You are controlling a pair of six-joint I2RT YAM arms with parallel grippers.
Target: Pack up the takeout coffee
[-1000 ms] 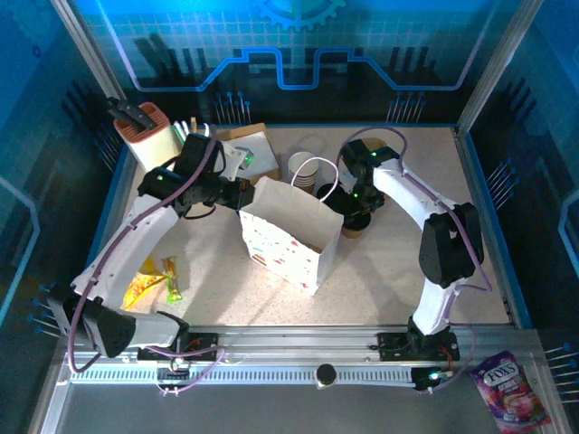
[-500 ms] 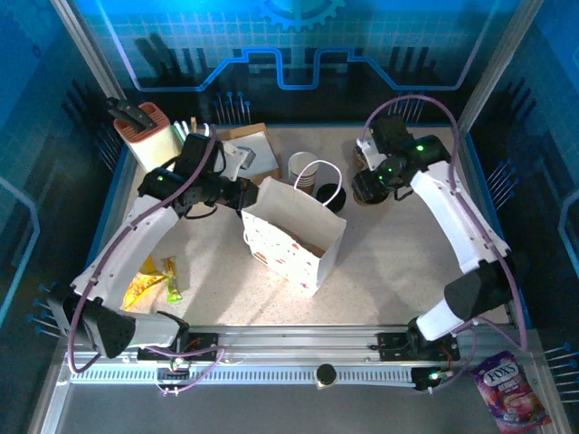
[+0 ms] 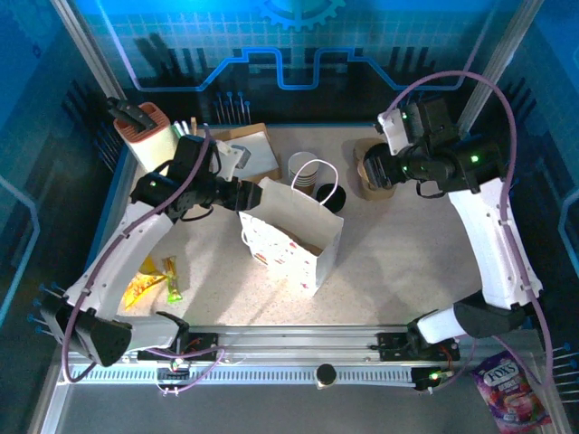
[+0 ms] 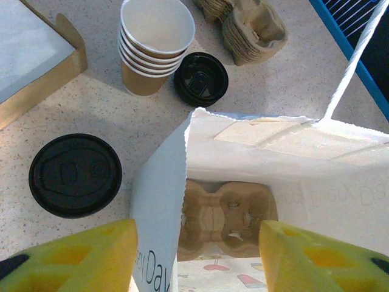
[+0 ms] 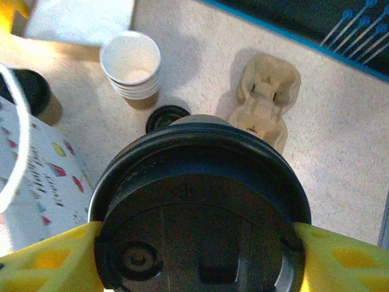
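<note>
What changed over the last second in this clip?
The right gripper, shut on a lidded cup, lifted it from beside the bag and swung it back and to the right. The left gripper opened at the bag's rim. The bag and the stack of empty cups stayed put.

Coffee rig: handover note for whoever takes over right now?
Left claw: open, astride the rim of the paper bag.
Right claw: shut on a lidded cup, held above the table.
Second lidded cup: on the table beside the bag.
Done: pulp carrier sits in the bag, slots empty.
Left: seat both cups in the carrier.
</note>
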